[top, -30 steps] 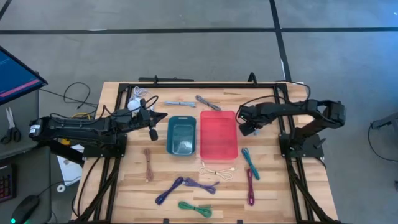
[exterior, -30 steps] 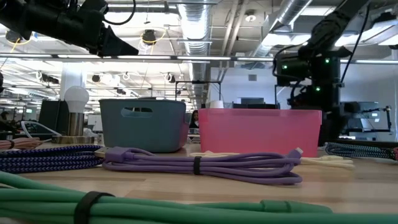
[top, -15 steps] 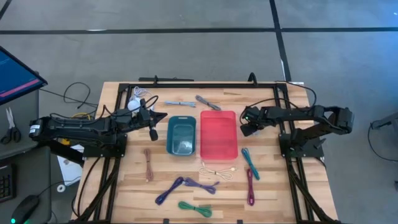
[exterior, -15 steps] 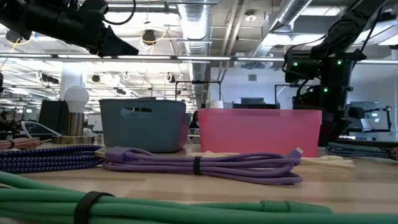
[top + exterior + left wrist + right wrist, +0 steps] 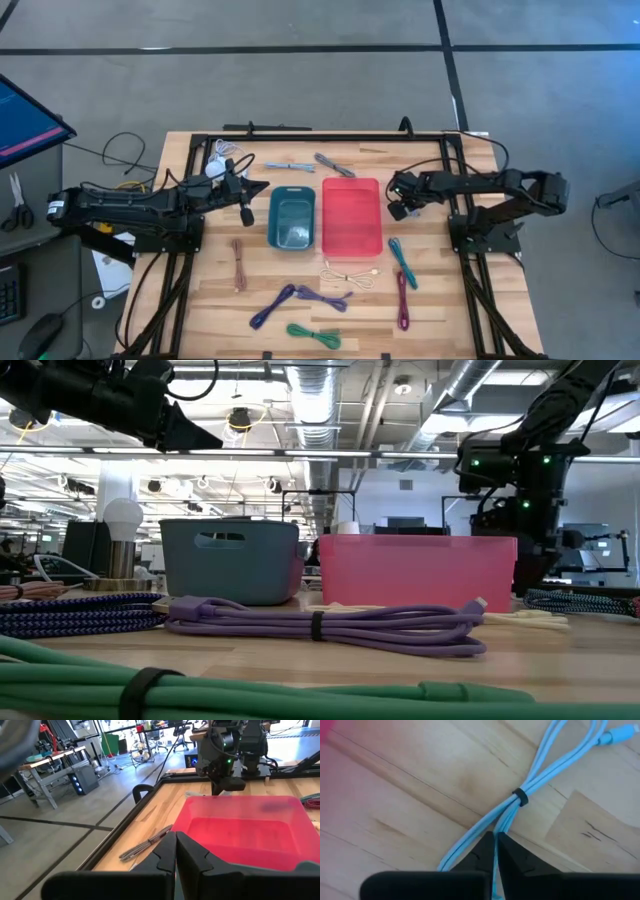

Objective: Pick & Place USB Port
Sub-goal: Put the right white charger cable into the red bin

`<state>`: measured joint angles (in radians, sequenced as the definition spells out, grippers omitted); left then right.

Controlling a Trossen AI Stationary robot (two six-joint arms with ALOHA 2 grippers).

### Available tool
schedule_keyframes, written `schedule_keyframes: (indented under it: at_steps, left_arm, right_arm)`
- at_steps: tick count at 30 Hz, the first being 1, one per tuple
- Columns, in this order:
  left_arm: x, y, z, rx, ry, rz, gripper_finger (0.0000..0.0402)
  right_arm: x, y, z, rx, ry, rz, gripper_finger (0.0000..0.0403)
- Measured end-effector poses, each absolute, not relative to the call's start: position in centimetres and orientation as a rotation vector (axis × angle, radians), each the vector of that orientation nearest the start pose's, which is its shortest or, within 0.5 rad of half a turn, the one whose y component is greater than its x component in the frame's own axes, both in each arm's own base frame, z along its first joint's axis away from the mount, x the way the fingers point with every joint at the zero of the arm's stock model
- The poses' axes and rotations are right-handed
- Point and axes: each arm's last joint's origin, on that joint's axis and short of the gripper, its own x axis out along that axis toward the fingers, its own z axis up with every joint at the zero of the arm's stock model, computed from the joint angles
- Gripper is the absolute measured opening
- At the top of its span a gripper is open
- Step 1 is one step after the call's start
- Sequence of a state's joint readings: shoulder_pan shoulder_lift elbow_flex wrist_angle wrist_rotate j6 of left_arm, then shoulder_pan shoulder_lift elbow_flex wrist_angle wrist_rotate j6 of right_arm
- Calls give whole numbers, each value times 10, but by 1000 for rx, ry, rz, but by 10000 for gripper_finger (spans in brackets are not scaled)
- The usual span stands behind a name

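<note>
A light blue USB cable [image 5: 520,797], bundled with a black tie, lies on the wooden table just right of the pink bin [image 5: 351,181]. My right gripper [image 5: 495,836] is down over it, shut on its strands; in the high view the gripper [image 5: 394,207] hides the cable. My left gripper [image 5: 258,188] hangs shut and holding nothing beside the teal bin [image 5: 293,190], pointing toward the pink bin [image 5: 240,827]. My right gripper pinches the light blue cable's doubled strands [image 5: 501,824] between its two fingertips, a little way from the black tie [image 5: 520,796]. The fingers come from above. The rest of the bundle lies slack on the table.
More bundled cables lie on the table: purple [image 5: 300,297], green [image 5: 312,335], teal [image 5: 403,262], magenta [image 5: 402,300] and white [image 5: 350,272] toward the near edge, brown [image 5: 238,262] at the left, grey [image 5: 335,165] at the far side. A lamp bulb [image 5: 124,520] stands far left.
My right arm has stretched out flatter, and its gripper has shifted slightly toward the table's right edge beside the pink bin.
</note>
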<state>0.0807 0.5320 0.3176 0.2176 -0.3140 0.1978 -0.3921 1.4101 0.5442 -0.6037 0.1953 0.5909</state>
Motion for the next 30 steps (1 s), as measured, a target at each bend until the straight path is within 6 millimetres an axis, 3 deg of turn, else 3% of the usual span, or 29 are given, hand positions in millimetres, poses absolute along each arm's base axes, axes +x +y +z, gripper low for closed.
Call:
schedule_keyframes:
  at_steps: [6, 14, 22, 30]
  left_arm:
    - [139, 20, 244, 195, 36, 393, 11]
    - [139, 20, 244, 195, 37, 393, 11]
    - [139, 20, 244, 195, 37, 392, 11]
    - [139, 20, 244, 195, 36, 392, 11]
  right_arm:
    - [176, -77, 146, 545, 1273, -896, 0]
    - [167, -70, 210, 531, 945, -845, 0]
    - [154, -55, 254, 540, 715, -772, 0]
    - [167, -35, 290, 529, 611, -623, 0]
